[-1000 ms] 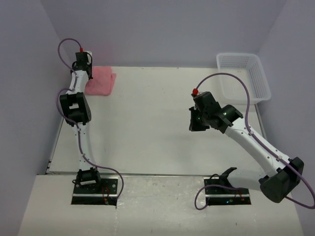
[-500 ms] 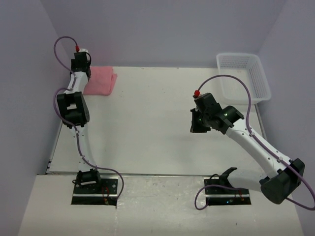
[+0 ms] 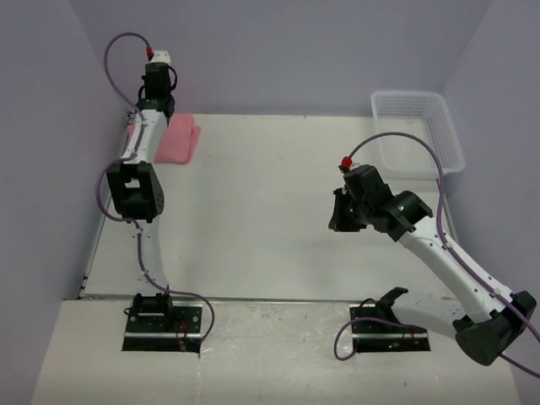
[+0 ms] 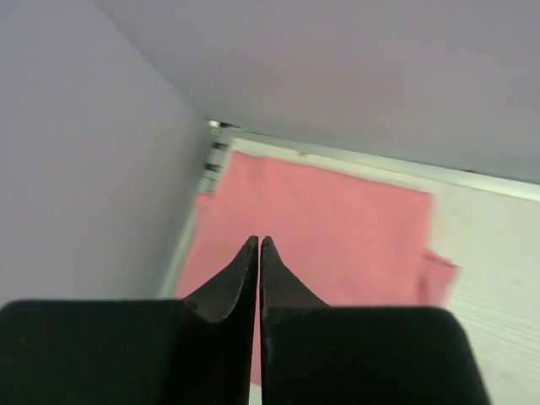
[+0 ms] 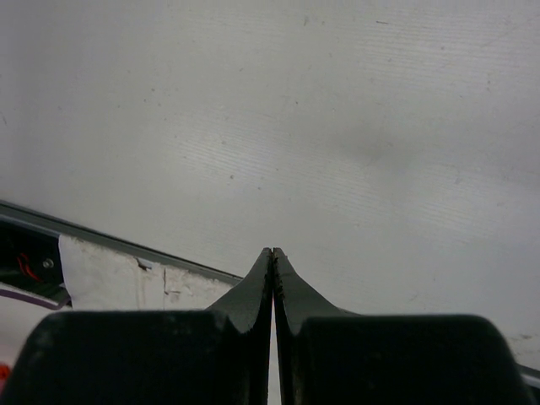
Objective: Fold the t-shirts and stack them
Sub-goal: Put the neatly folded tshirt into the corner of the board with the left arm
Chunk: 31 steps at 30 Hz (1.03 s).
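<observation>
A folded salmon-pink t-shirt (image 3: pixel 179 140) lies at the table's far left corner, partly hidden by the left arm. In the left wrist view the t-shirt (image 4: pixel 337 228) is a flat folded rectangle with a small flap sticking out at its right. My left gripper (image 3: pixel 157 84) is raised above the shirt; in the wrist view it (image 4: pixel 259 240) is shut and empty. My right gripper (image 3: pixel 339 221) hovers over bare table right of centre; in its wrist view it (image 5: pixel 272 251) is shut and empty.
A white mesh basket (image 3: pixel 418 131) stands at the far right corner. The purple walls close in the table at the back and left. The table's near edge (image 5: pixel 110 240) shows in the right wrist view.
My left gripper has lifted up and away from the folded shirt. My right arm has drawn back a little toward the near right.
</observation>
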{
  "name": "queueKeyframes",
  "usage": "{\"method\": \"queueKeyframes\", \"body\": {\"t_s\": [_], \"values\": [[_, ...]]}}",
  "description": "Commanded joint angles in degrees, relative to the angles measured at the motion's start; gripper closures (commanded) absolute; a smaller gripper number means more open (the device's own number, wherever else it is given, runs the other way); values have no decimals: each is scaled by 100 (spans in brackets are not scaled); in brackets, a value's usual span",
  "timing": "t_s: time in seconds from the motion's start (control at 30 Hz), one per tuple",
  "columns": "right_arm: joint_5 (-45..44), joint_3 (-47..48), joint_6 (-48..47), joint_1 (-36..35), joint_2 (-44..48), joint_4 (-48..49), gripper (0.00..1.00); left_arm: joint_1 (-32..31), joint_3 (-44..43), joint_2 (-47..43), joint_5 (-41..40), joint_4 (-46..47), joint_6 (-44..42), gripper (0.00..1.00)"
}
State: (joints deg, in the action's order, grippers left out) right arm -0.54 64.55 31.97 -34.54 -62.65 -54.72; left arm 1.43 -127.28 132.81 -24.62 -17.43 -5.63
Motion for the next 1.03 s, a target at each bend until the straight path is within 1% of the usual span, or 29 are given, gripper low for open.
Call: {"method": "queueKeyframes", "body": {"t_s": [0.0,0.07,0.1,0.17,0.2,0.23,0.27,0.3,0.33,0.37,0.4,0.47,0.5,0.57,0.6,0.63,0.67,0.7,0.73,0.77,0.8,0.83,0.9,0.93,1.0], "values": [[-148,-39,29,9,87,207,100,-64,104,-544,744,-690,1453,100],[-341,-153,20,0,60,338,100,-143,623,-878,1064,-648,1966,100],[-368,-241,20,9,43,565,100,-404,1183,-1263,1178,-508,2300,100],[-351,-512,38,9,8,786,100,-652,1634,-1617,1109,-472,2504,100],[-351,-610,55,0,-19,1022,100,-923,1967,-1932,1100,-541,2644,100],[-368,-724,73,0,-54,1146,100,-1056,2118,-2083,1109,-568,2655,100],[-499,-934,99,9,-71,1278,100,-1223,2311,-2267,909,-595,2646,100],[-613,-1014,125,0,-98,1480,100,-1564,2714,-2660,785,-603,2602,100],[-728,-1085,160,9,-133,1543,100,-1724,2900,-2847,705,-604,2524,100],[-885,-1190,196,0,-220,1595,100,-1891,3111,-3058,461,-604,2488,100],[-922,-1252,170,0,-238,1753,100,-2127,3539,-3469,458,-586,2470,100],[-940,-1418,109,0,-204,1903,100,-2235,3937,-3849,589,-577,2531,100],[-940,-1463,82,0,-160,2060,100,-2270,4287,-4199,729,-499,2592,100],[-948,-1559,12,9,-46,2193,100,-2305,4536,-4491,880,-498,2593,100],[-879,-1560,-32,0,-37,2289,100,-2349,4798,-4788,880,-463,2593,100],[-869,-1525,-102,9,-45,2299,98,-2367,4931,-4913,932,-419,2584,100],[-834,-1542,-190,9,-28,2369,75,-2384,5063,-5045,1002,-402,2602,100],[-738,-1551,-234,0,16,2526,54,-2410,5291,-5255,1055,-375,2628,100],[-685,-1551,-252,0,42,2580,40,-2428,5415,-5353,1108,-340,2611,100],[-667,-1551,-261,9,86,2693,33,-2454,5564,-5458,1161,-288,2593,96],[-519,-1569,-287,0,191,2790,25,-2472,5792,-5659,1170,-252,2567,89],[-474,-1595,-322,9,227,2852,23,-2481,5898,-5757,1144,-252,2575,86],[-343,-1647,-384,9,306,3045,21,-2490,6179,-6011,1126,-243,2567,81],[-298,-1622,-367,9,289,2994,22,-2516,6241,-6065,1118,-252,2567,75],[-482,-1481,-384,0,201,2879,21,-2551,6373,-6231,1100,-287,2532,69]]}}
